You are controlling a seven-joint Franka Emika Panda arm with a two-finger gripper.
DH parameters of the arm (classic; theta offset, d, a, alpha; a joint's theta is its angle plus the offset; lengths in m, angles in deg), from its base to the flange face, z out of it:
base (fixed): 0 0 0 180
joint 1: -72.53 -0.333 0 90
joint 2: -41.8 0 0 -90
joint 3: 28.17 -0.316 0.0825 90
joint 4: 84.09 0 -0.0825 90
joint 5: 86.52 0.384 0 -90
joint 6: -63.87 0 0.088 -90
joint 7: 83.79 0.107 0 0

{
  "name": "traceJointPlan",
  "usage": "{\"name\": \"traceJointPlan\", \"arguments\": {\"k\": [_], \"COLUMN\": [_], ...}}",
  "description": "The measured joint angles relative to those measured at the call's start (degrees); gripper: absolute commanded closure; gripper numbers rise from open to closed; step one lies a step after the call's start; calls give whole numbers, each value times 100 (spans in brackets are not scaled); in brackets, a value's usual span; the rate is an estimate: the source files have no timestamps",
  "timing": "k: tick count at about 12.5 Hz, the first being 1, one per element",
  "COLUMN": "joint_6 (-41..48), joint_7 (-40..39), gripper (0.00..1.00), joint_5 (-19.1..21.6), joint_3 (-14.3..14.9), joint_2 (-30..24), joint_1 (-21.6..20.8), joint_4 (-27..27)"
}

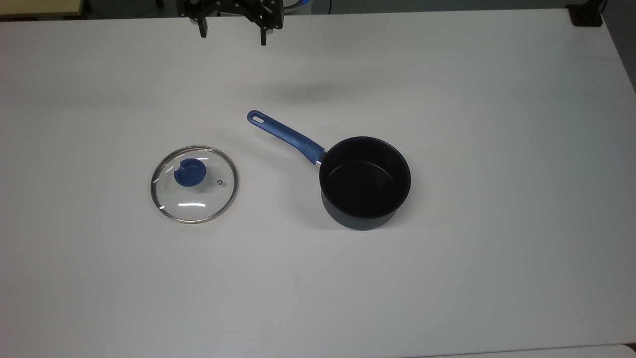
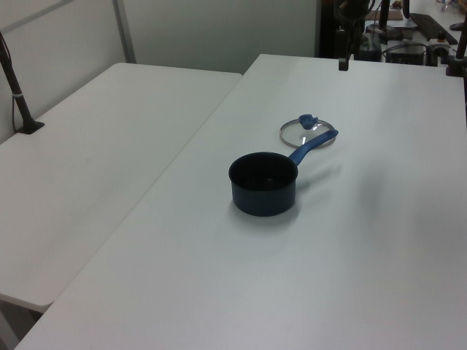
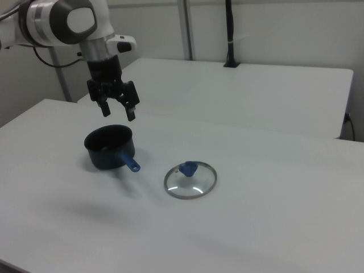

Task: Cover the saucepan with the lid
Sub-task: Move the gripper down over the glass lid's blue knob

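Observation:
The lid [image 1: 194,184], clear glass with a metal rim and a blue knob, lies flat on the white table [image 1: 447,288] in the top view's left half. The saucepan [image 1: 365,182] stands upright and empty to its right, about a lid's width away, its blue handle [image 1: 285,133] pointing up-left. My gripper [image 1: 232,34] hangs open and empty at the top view's upper edge, well apart from both. In the right view the gripper [image 3: 118,112] hovers high above the table by the saucepan [image 3: 109,148], with the lid [image 3: 190,180] to the right. The left view shows the saucepan [image 2: 264,182] in front of the lid [image 2: 306,133].
A second white table [image 2: 109,146] adjoins this one. A black post [image 3: 229,34] is clamped at its far edge. A black object [image 1: 586,15] sits at the top view's upper right corner. Equipment [image 2: 408,36] stands beyond the table's far end in the left view.

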Motion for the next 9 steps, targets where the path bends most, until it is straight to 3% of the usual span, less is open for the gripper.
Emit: {"name": "traceJointPlan", "arguments": {"k": [9], "joint_6": [-30], "joint_7": [-161], "gripper": [0], "joint_5": [22], "joint_3": [11], "joint_2": [222], "joint_1": [71], "joint_4": [-129]}}
